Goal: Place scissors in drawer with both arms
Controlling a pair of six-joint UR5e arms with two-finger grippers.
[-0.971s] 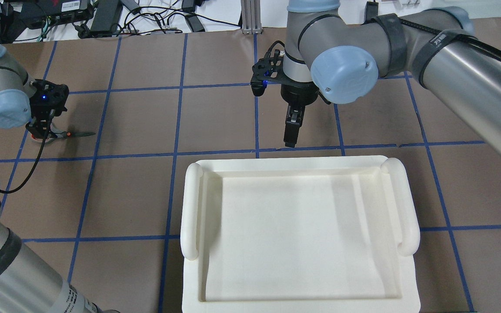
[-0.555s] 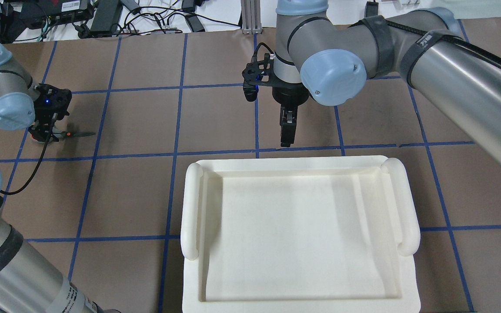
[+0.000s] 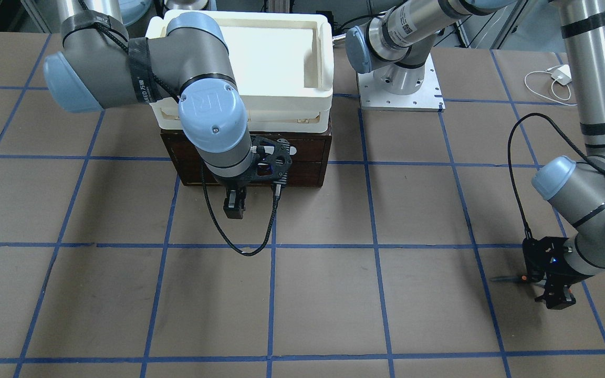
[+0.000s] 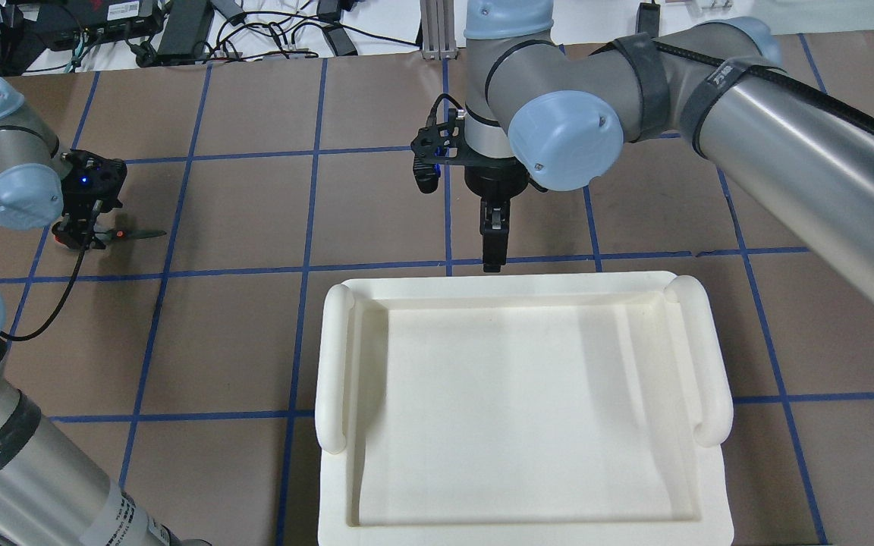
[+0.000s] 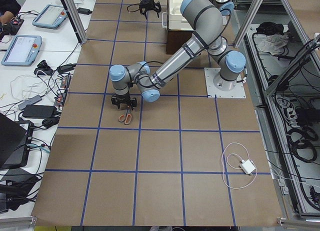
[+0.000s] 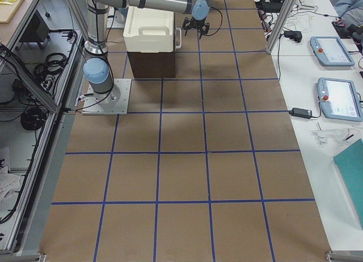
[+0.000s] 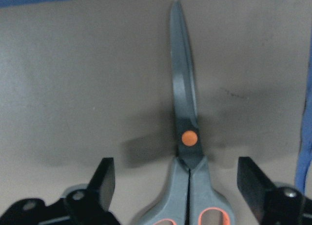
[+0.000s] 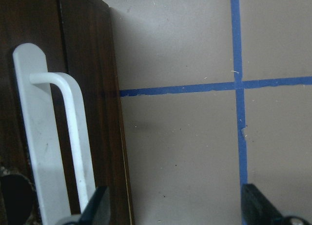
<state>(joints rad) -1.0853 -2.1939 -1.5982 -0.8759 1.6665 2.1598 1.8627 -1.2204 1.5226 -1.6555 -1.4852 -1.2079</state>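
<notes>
Scissors are lying centred between left gripper's spread jaws; right gripper, also spread, is needing to straddle the drawer's bar handle squarely.

1. The table has a brown cover and a blue tape grid.
2. The scissors lie flat on it, at the robot's left.
3. The drawer stands beside a base plate.
4. A white charger lies well apart.

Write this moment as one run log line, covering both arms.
left gripper: jaws open, straddling scissors handles | scissors: flat on table | right gripper: jaws open, near white bar handle | drawer: looks shut
</notes>
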